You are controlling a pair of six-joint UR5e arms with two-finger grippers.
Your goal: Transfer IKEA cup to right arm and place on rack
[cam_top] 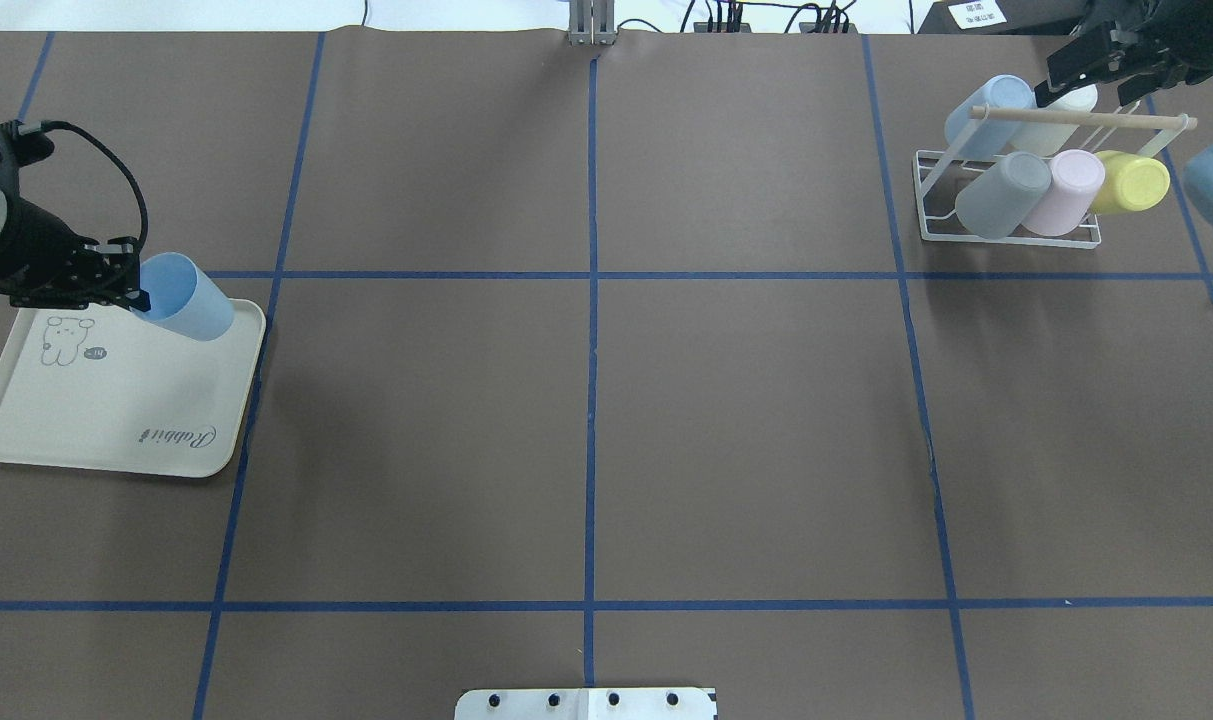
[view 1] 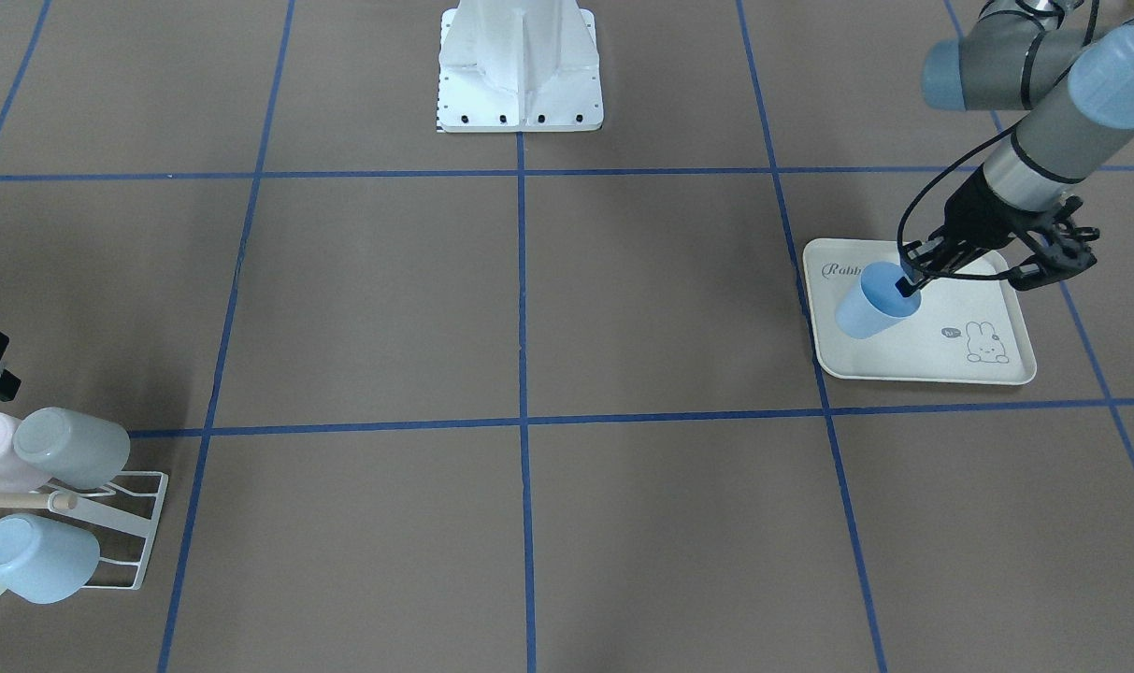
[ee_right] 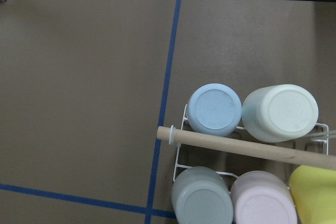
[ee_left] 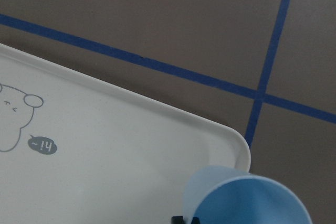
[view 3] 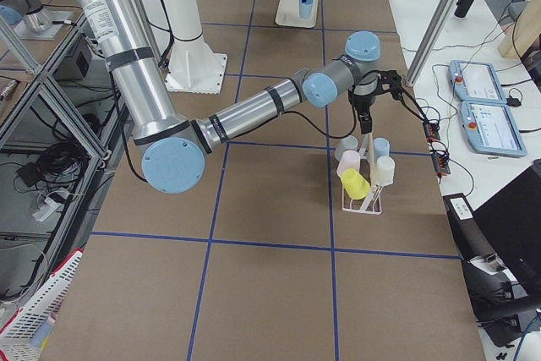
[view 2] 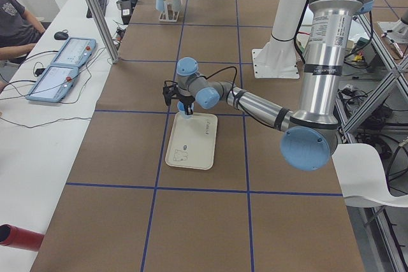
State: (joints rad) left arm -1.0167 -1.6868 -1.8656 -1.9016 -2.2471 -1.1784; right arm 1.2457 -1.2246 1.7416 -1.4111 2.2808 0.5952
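Observation:
My left gripper (view 1: 911, 280) is shut on the rim of the light blue IKEA cup (view 1: 868, 305), one finger inside it and one outside. It holds the cup tilted over the far corner of the cream rabbit-print tray (view 1: 912, 360). The overhead view shows the same cup (cam_top: 188, 300) in that gripper (cam_top: 138, 294), and the left wrist view shows its rim (ee_left: 252, 198). The white wire rack (cam_top: 1006, 238) with its wooden rod (cam_top: 1076, 118) stands at the far right. My right gripper (cam_top: 1091, 72) hovers just behind the rack, open and empty.
The rack holds several upturned cups: blue (ee_right: 214, 109), cream (ee_right: 279, 113), grey (ee_right: 202, 195), pink (ee_right: 261, 199) and yellow (ee_right: 315, 192). The robot's white base (view 1: 520, 65) stands at the table's near middle edge. Blue tape lines cross the brown table.

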